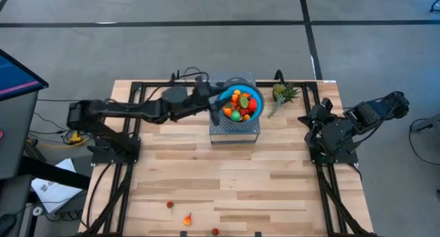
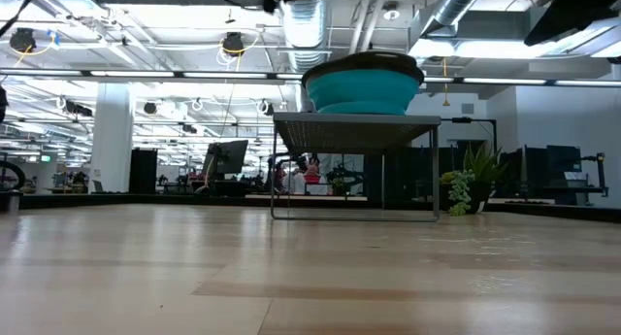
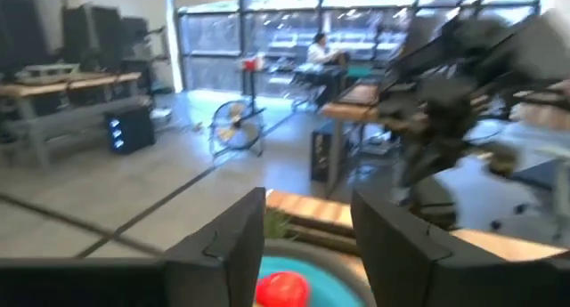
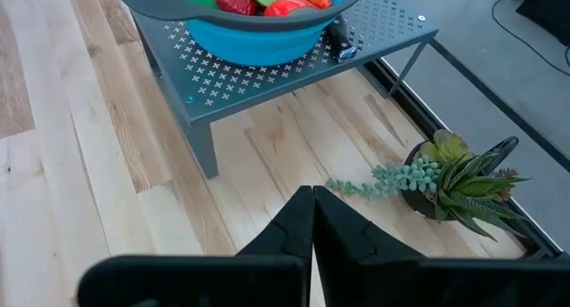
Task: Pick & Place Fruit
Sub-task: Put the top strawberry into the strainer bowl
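A blue bowl (image 1: pixel 256 93) full of small toy fruit (image 1: pixel 240 105) stands on a grey perforated stand (image 1: pixel 234 132) at the table's far middle. In the low view the bowl (image 2: pixel 364 87) sits on top of the stand (image 2: pixel 354 131). My left gripper (image 1: pixel 218 108) reaches level over the bowl's left rim. It is open (image 3: pixel 307 200) with nothing between its fingers, and a red fruit (image 3: pixel 283 289) lies in the bowl below them. Three loose fruits (image 1: pixel 187 220) lie near the table's front edge. My right gripper (image 4: pixel 312 200) is shut and waits at the right (image 1: pixel 313 123).
A small potted plant (image 1: pixel 283 94) with trailing green leaves lies right of the stand, also visible in the right wrist view (image 4: pixel 450 187). Black frame rails (image 1: pixel 130 161) run along the table's left and right sides. Bare wooden tabletop (image 1: pixel 227 175) lies between the stand and the front edge.
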Robot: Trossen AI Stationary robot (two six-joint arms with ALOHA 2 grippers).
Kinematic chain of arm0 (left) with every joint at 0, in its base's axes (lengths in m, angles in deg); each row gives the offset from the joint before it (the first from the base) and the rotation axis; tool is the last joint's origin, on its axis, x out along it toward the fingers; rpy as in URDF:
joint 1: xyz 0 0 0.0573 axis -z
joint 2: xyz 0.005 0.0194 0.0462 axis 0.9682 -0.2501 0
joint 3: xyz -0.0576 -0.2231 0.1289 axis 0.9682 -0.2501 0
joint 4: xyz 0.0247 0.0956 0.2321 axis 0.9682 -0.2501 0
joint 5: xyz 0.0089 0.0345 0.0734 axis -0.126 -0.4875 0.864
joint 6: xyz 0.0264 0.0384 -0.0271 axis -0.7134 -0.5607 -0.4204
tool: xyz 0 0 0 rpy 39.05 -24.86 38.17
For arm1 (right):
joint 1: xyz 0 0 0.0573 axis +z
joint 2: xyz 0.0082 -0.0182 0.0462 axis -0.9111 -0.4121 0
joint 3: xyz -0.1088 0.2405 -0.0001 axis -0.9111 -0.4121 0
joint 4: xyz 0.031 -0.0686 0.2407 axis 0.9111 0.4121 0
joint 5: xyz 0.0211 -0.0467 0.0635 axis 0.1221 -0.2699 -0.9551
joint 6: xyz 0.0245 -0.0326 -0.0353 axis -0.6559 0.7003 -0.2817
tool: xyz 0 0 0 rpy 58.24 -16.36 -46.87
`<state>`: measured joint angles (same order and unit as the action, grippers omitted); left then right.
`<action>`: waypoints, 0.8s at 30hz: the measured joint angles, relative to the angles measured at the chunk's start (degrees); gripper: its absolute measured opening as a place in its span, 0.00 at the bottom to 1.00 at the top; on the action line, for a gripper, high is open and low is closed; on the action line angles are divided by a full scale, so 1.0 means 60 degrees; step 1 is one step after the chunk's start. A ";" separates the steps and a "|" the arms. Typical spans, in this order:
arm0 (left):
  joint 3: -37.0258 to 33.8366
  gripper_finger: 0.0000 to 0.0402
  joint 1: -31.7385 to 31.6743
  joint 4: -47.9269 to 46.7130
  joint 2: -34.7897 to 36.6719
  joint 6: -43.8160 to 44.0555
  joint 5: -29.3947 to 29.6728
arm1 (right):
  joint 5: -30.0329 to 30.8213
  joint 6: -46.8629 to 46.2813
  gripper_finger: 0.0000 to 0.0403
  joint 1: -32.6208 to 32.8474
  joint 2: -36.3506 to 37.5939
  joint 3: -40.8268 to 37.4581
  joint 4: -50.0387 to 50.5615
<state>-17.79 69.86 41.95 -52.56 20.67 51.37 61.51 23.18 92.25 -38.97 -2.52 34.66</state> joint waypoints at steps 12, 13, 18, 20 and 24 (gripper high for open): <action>-0.1482 0.34 0.1780 -0.0028 0.2572 0.0411 -0.0849 | -0.0004 0.0000 0.00 0.0002 0.0000 0.0000 -0.0004; -0.1640 0.34 0.2024 -0.0078 0.2708 0.0441 -0.0852 | -0.0004 -0.0001 0.00 0.0001 0.0000 0.0000 -0.0007; -0.2365 0.30 0.3360 -0.0131 0.3109 0.1386 -0.0206 | -0.0004 -0.0327 0.00 0.0000 0.0000 0.0000 -0.0007; -0.2491 0.28 0.3948 -0.0148 0.3111 0.1868 0.0174 | -0.0007 -0.0515 0.00 0.0000 0.0000 0.0000 -0.0006; -0.2533 0.22 0.5033 -0.0083 0.2965 0.2494 0.0789 | -0.0007 -0.0840 0.00 0.0001 0.0000 0.0000 -0.0008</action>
<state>-32.99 100.05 41.45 -34.77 35.64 56.11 61.46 18.14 92.25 -38.97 -2.52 34.61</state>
